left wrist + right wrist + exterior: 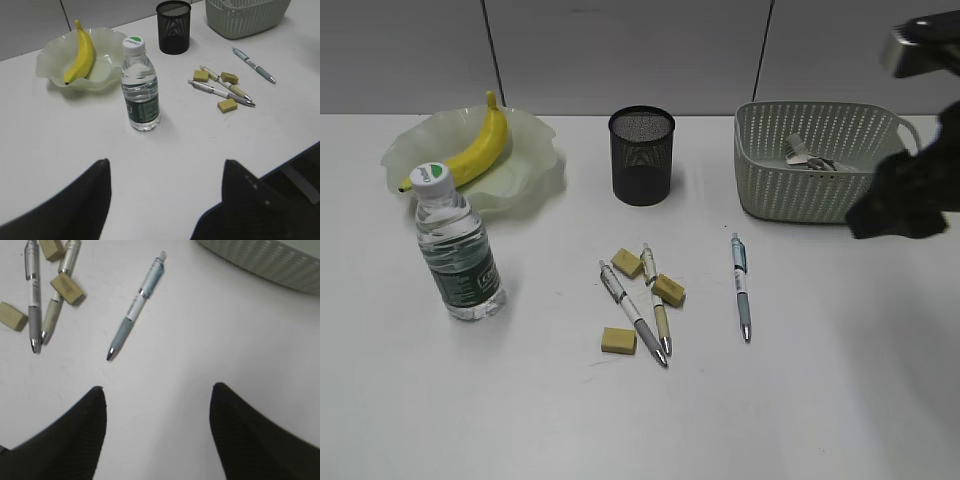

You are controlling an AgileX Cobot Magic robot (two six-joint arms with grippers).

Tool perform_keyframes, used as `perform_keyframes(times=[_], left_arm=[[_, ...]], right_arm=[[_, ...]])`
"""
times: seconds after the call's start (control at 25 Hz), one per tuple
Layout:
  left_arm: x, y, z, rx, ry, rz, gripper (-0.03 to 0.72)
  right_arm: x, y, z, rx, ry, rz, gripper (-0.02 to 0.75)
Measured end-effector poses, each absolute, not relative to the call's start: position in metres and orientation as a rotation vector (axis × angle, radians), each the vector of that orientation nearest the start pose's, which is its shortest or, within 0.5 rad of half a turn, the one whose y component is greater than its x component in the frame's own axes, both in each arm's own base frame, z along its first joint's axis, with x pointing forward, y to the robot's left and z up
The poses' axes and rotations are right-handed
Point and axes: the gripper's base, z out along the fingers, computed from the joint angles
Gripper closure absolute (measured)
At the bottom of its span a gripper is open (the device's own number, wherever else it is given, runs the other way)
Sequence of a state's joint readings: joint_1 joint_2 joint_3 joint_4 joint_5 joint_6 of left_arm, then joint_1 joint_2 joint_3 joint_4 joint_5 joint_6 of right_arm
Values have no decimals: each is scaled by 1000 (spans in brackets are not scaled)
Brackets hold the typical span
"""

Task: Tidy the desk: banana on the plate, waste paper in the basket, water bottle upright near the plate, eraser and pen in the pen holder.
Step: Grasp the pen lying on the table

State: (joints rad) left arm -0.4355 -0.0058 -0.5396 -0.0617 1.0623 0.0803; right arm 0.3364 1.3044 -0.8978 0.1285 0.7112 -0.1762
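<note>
Ahead-left of right gripper (157, 390): blue pen (136, 306), light, stiff, slick | grasp mid-barrel | both grippers wide open, empty, left gripper (165, 167) too.

Bright, even overhead light leaves only faint soft shadows beside the bottle (456, 252) and pen holder (642, 155) on the desk (840, 380), while the right wrist view is slightly blurred, its near fingers (65, 440) dark and unfocused.

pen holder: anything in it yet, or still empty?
No pens or erasers in it. The pen holder shows nothing above its rim; three pens and three erasers lie on the desk. Its bottom is not visible.
</note>
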Motion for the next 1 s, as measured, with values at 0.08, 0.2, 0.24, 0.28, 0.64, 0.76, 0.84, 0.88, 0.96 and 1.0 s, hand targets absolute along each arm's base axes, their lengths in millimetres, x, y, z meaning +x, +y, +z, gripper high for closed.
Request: perform_keyframes(times=[0.08, 0.2, 0.24, 0.28, 0.64, 0.76, 0.84, 0.88, 0.96, 1.0], left_arm=[[-12, 0, 288, 518, 1944, -301, 174], [-12, 0, 288, 517, 1944, -300, 176], [-12, 0, 288, 517, 1944, -300, 176], [-12, 0, 288, 517, 1944, -300, 177], [-12, 0, 288, 517, 1944, -300, 179], [-12, 0, 288, 517, 1944, -300, 179], [-12, 0, 288, 517, 1944, -300, 179], [-12, 0, 288, 517, 1944, -300, 179], [-12, 0, 288, 517, 1944, -300, 179], [-12, 0, 288, 517, 1944, -300, 179]], right_arm=[[259, 112, 262, -540, 2595, 223, 228], [287, 141, 245, -485, 2700, 203, 228], [296, 151, 238, -465, 2734, 196, 228], [303, 159, 229, -445, 2782, 182, 228], [360, 201, 166, -339, 3092, 43, 228], [368, 205, 149, -319, 3128, 22, 228], [369, 206, 139, -298, 3154, 6, 228], [369, 206, 135, -295, 3165, -2, 228], [369, 206, 126, -291, 3187, -17, 232], [369, 206, 122, -290, 3197, -22, 235]])
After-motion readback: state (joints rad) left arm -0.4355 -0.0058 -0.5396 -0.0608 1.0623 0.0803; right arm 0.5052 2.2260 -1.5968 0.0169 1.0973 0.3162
